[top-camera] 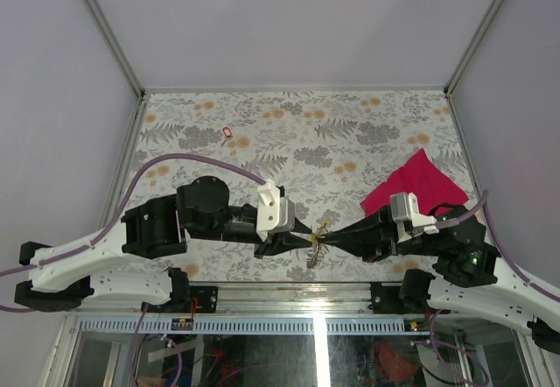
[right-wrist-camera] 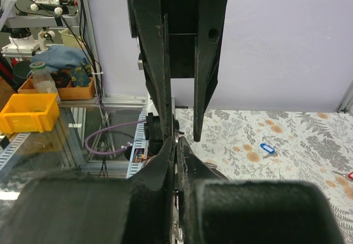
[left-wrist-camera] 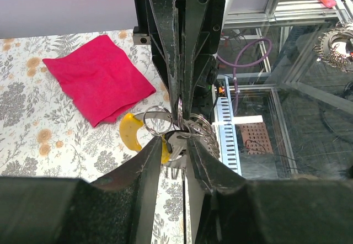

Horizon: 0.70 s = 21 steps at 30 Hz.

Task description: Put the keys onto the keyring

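The left gripper (left-wrist-camera: 175, 147) had its fingers (left-wrist-camera: 144, 169) a narrow gap apart at the bottom centre of the left wrist view. At the gap between them was a flat silvery bit of metal with a patch of yellow beside it, which looked like the yellow-headed key (left-wrist-camera: 168, 147). Its blade was not gripped between the pads.

From the top of that view the right gripper (left-wrist-camera: 179, 109) came straight down, its jaws pressed tight together. Its tips pinched the wire of the keyring (left-wrist-camera: 157, 114), whose silvery loops spread out to either side just above the left fingers. A small curved yellow piece (left-wrist-camera: 130, 133) hung off the ring to the left. How the key and the ring met was too crowded to make out.

In the top view the two grippers met tip to tip in the lower middle of the frame, with the ring cluster between them, over the flowered table (top-camera: 350, 133).

A magenta cloth (left-wrist-camera: 96, 78) lay flat on the table at the upper left of the left wrist view, apart from the ring. A red key (top-camera: 227, 132) lay alone in the upper left part of the table in the top view. A blue key (right-wrist-camera: 266, 148) lay on the table at the right of the right wrist view, well apart from both grippers.
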### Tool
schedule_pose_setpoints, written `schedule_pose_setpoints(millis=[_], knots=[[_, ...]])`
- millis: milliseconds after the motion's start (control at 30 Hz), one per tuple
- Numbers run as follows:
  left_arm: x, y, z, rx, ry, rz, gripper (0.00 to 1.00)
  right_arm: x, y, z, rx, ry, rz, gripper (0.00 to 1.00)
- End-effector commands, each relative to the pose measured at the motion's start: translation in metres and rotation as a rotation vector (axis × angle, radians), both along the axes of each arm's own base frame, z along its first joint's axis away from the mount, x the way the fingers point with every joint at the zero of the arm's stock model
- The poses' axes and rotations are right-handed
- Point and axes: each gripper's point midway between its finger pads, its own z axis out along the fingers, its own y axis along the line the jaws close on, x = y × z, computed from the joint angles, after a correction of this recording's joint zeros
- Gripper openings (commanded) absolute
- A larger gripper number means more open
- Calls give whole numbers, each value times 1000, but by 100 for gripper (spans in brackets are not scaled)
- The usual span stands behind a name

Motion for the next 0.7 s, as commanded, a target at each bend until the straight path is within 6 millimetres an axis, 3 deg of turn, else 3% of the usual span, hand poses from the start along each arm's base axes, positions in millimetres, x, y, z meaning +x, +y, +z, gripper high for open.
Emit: schedule_pose_setpoints(millis=[0, 367, 667], knots=[[-4, -9, 13, -71, -2, -25, 26, -6, -5, 29, 118, -27, 19, 0], [-1, -8, 30, -207, 14, 10, 26, -4, -8, 32, 186, -9, 5, 0], [-2, -12, 29, -218, 23, 3, 24, -5, -8, 32, 185, -5, 13, 0]])
